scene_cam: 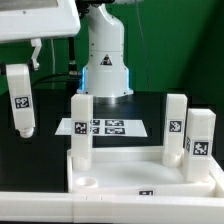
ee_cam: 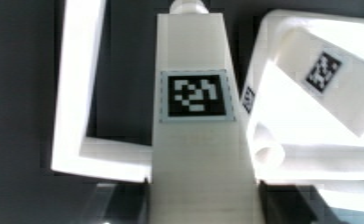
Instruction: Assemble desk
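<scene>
White plastic tabletop [scene_cam: 140, 178] lies upturned at the black surface's [scene_cam: 50, 150] near edge, three legs standing in its corner sockets: one [scene_cam: 81, 128] on the exterior view's left, two [scene_cam: 176, 127] [scene_cam: 199, 143] on its right. Farther back, the marker board [scene_cam: 100, 127] lies flat. At the exterior view's left, the pincer [ee_cam: 193, 190] grips the fourth leg [scene_cam: 20, 101] upright, above the surface.

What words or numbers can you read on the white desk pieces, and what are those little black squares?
Words, numbers, brands: none can be read anywhere.
Held leg: a black-and-white square tag, a pattern and no letters.
Standing legs: the same kind of tags, too small to read.
Tabletop: one small tag on its front rim.
Marker board: several tags, only patterns.
</scene>
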### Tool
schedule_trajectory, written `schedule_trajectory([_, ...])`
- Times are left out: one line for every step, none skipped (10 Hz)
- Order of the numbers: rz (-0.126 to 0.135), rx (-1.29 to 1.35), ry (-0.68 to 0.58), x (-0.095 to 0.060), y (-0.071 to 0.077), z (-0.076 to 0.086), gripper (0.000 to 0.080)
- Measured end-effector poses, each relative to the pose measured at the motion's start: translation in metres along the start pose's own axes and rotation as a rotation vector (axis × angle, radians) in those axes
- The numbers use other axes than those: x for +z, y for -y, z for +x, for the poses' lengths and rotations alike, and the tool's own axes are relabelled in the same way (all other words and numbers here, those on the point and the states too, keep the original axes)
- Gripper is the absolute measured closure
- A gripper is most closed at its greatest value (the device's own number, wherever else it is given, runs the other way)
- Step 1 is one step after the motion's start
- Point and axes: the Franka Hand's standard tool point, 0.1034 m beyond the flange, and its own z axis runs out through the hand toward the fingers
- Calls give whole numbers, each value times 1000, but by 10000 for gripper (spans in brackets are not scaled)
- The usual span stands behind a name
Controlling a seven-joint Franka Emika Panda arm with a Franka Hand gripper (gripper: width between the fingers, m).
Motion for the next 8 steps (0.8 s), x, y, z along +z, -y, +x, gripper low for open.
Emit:
schedule_trajectory([1,5,3,1,0,-2,511])
schedule_trajectory([1,5,3,1,0,-2,511])
schedule_trajectory([0,6,2,1,3,2,511])
schedule_trajectory([-6,-29,-15,0,14,29,511])
schedule_trajectory([-9,-67,-30,1,22,55,511])
schedule_trajectory([-11,-84,-38,2,27,71,511])
schedule_trajectory([-11,-110,-45,1,33,84,511])
schedule_trajectory([-21,-110,-53,2,30,82,511])
